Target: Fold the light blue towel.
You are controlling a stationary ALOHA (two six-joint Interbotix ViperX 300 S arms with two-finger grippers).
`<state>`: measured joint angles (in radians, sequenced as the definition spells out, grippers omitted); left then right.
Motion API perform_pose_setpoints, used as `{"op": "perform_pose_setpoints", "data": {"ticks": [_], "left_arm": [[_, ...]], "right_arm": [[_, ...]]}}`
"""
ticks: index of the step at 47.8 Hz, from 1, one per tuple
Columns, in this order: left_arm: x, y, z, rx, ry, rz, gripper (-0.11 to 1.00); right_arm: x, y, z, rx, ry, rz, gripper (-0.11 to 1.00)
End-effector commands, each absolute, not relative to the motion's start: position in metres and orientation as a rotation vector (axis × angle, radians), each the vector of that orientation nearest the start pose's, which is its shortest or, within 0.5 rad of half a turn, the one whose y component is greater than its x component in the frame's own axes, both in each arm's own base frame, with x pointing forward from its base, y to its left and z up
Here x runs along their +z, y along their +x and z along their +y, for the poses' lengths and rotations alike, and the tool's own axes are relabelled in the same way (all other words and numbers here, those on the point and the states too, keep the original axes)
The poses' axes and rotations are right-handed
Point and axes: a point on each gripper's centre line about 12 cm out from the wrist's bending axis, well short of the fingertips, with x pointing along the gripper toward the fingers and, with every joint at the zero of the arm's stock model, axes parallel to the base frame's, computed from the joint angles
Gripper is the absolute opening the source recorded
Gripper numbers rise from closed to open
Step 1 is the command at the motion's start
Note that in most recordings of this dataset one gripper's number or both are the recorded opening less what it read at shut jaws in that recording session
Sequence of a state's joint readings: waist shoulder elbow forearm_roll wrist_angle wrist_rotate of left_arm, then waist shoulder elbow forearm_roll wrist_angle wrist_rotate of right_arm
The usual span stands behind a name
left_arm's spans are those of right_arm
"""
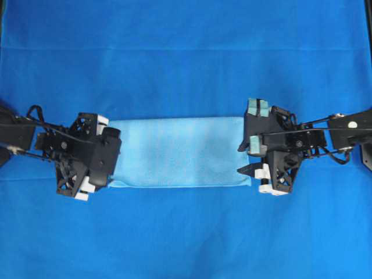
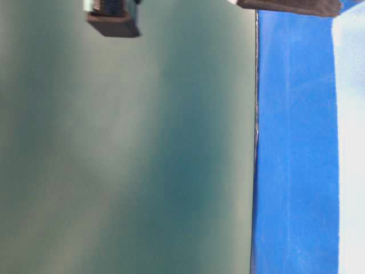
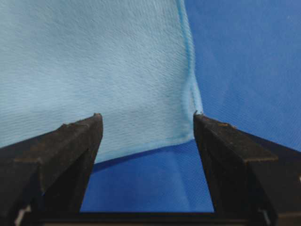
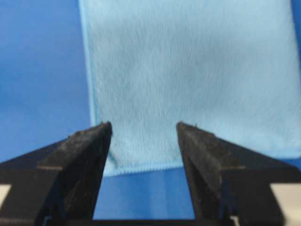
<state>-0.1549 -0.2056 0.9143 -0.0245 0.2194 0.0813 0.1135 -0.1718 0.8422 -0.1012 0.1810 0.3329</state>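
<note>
The light blue towel (image 1: 181,152) lies flat on the blue table covering (image 1: 186,52), folded into a band with its long axis running arm to arm. Left gripper (image 1: 103,156) and right gripper (image 1: 253,158), both spread and empty, face its short ends, equally near

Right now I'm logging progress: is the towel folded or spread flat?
Folded once. The towel lies as a long rectangle between both open tools, with a doubled edge along its near side in the overhead view.
</note>
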Motion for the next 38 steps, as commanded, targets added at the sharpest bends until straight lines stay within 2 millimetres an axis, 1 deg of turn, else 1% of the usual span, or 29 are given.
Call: {"op": "perform_pose_setpoints", "data": {"ticks": [1,4,7,10,15,20,25,30,38], "left_arm": [[0.161,0.295,-0.036,-0.148,0.114,0.868,0.71],[0.164,0.292,-0.025,-0.119,0.113,0.853,0.70],[0.163,0.290,-0.013,-0.088,0.112,0.847,0.69],[0.163,0.289,-0.002,-0.053,0.096,0.836,0.69],[0.162,0.289,0.007,-0.021,0.083,0.824,0.69],[0.157,0.289,0.008,-0.021,0.091,0.815,0.69],[0.150,0.290,0.009,-0.018,0.093,0.813,0.69],[0.137,0.292,0.015,0.000,0.088,0.817,0.69],[0.110,0.291,0.026,0.033,0.072,0.868,0.69]], "right_arm": [[0.178,0.323,0.021,-0.034,0.160,0.785,0.60],[0.177,0.322,0.005,-0.076,0.167,0.785,0.61],[0.176,0.322,-0.013,-0.128,0.178,0.784,0.61],[0.175,0.321,-0.027,-0.166,0.181,0.785,0.61],[0.169,0.318,-0.042,-0.206,0.178,0.801,0.61],[0.159,0.317,-0.049,-0.225,0.180,0.830,0.61],[0.147,0.319,-0.050,-0.228,0.181,0.864,0.61],[0.133,0.320,-0.054,-0.239,0.189,0.900,0.61],[0.116,0.322,-0.057,-0.245,0.197,0.937,0.61]]}}
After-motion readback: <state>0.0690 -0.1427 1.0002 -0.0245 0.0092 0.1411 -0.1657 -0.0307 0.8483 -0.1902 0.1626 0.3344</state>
